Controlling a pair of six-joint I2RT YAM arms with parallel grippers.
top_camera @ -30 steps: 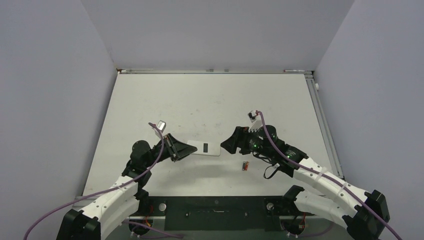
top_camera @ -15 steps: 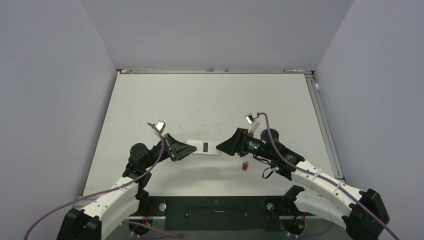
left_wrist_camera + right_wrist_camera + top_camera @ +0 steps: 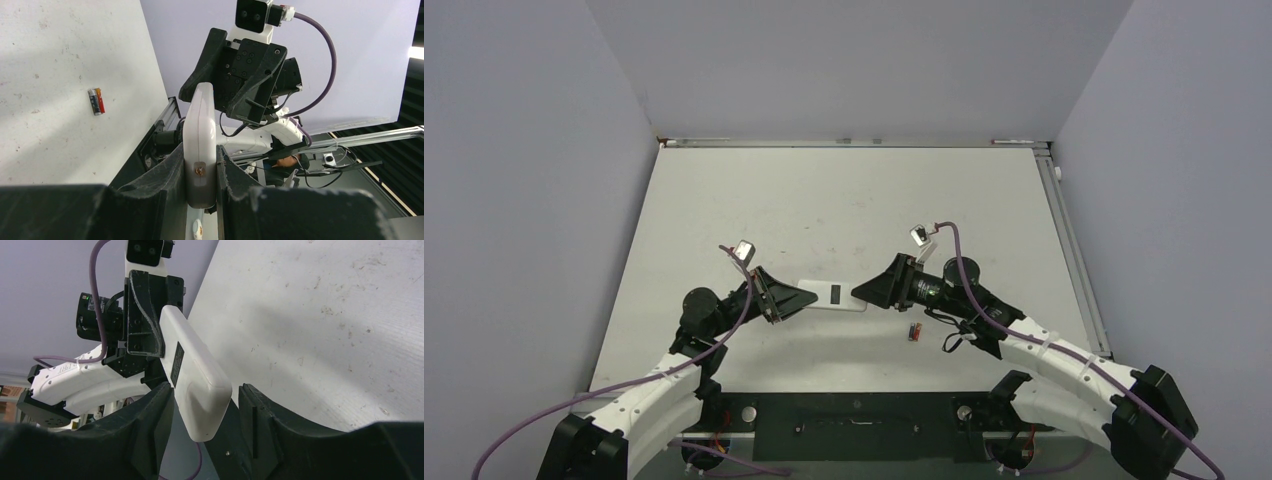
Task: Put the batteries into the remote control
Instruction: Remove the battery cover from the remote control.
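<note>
The remote control [image 3: 832, 295] is a white bar held off the table, its plain face with a small dark label turned up. My left gripper [image 3: 796, 297] is shut on its left end; in the left wrist view the remote [image 3: 199, 125] is pinched edge-on between both fingers [image 3: 172, 175]. My right gripper [image 3: 864, 292] is open and straddles the right end; in the right wrist view the remote [image 3: 192, 370] sits between the fingers [image 3: 155, 425] with a gap on each side. The batteries [image 3: 914, 332], small and red, lie together on the table below the right gripper and also show in the left wrist view [image 3: 96, 101].
The white tabletop [image 3: 844, 200] is walled by grey panels on the left, back and right. A metal rail [image 3: 1072, 240] runs along its right edge. The black base bar [image 3: 854, 415] lies at the near edge between the arms.
My right gripper has moved left and now reaches around the remote's right end. The left gripper, the remote and the batteries have stayed in place.
</note>
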